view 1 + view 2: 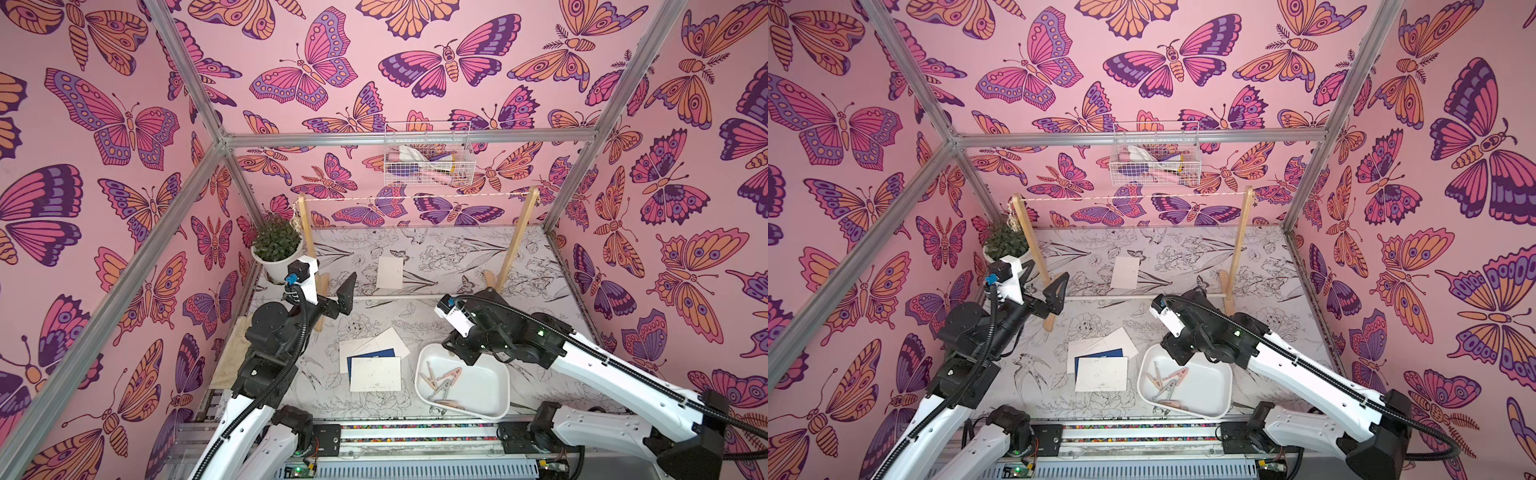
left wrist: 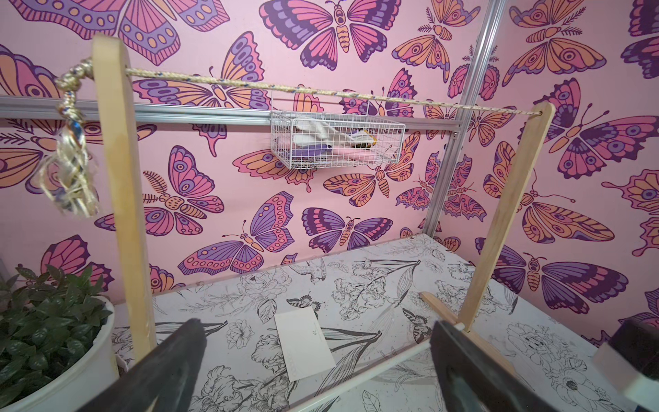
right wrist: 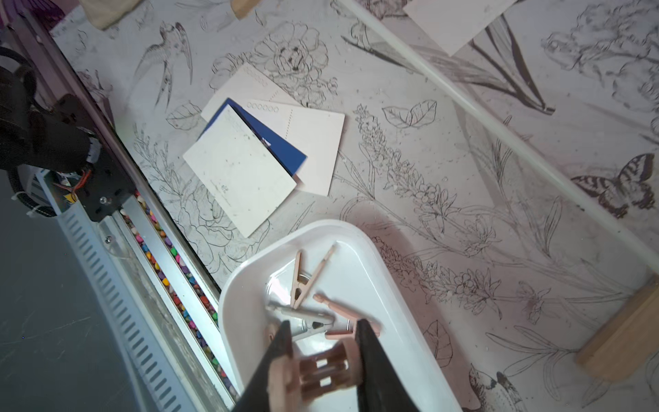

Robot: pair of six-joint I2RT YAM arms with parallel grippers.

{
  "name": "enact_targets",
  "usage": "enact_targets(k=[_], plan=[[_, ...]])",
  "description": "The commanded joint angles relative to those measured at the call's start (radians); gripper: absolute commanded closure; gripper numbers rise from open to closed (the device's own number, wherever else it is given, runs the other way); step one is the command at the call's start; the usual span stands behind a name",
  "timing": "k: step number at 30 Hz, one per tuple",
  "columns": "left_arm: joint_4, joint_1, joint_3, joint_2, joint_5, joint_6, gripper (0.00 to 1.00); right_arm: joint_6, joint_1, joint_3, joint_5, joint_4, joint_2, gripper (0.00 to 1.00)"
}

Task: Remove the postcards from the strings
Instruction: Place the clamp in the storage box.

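The strings [image 1: 415, 197] [image 2: 321, 91] run bare between two wooden posts, with no card hanging on them. One white postcard [image 1: 390, 272] [image 2: 305, 344] lies flat beyond the frame's white rod. Several postcards [image 1: 374, 361] [image 3: 249, 160], one of them blue [image 3: 281, 146], are stacked beside a white tray [image 1: 494, 399] [image 3: 235, 303]. My left gripper [image 1: 1044, 278] [image 2: 317, 326] hovers wide open and empty in front of the frame. My right gripper [image 3: 323, 323] is over the tray, shut on a blurred pinkish clothespin [image 3: 328, 367]. In both top views its jaws show over the tray's back left part.
Several clothespins [image 1: 442, 382] lie in the tray. A potted plant [image 1: 277, 245] stands at the back left by a post. A wire basket [image 1: 428, 162] hangs on the back wall above the string. A beige cloth [image 1: 232, 357] lies at the left edge.
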Motion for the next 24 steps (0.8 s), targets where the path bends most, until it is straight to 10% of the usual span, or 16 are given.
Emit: enact_targets(k=[1, 17, 24], plan=[[-0.012, 0.005, 0.017, -0.013, -0.005, 0.006, 0.00, 0.044, 0.008, -0.012, 0.012, -0.042, 0.050, 0.61], [-0.021, 0.005, -0.004, -0.065, -0.047, 0.006, 0.00, -0.050, -0.004, 0.230, 0.216, 0.096, 0.222, 0.33], [-0.073, 0.004, 0.011, -0.070, -0.065, 0.000, 0.00, -0.038, -0.083, 0.550, 0.198, 0.224, 0.624, 0.45]])
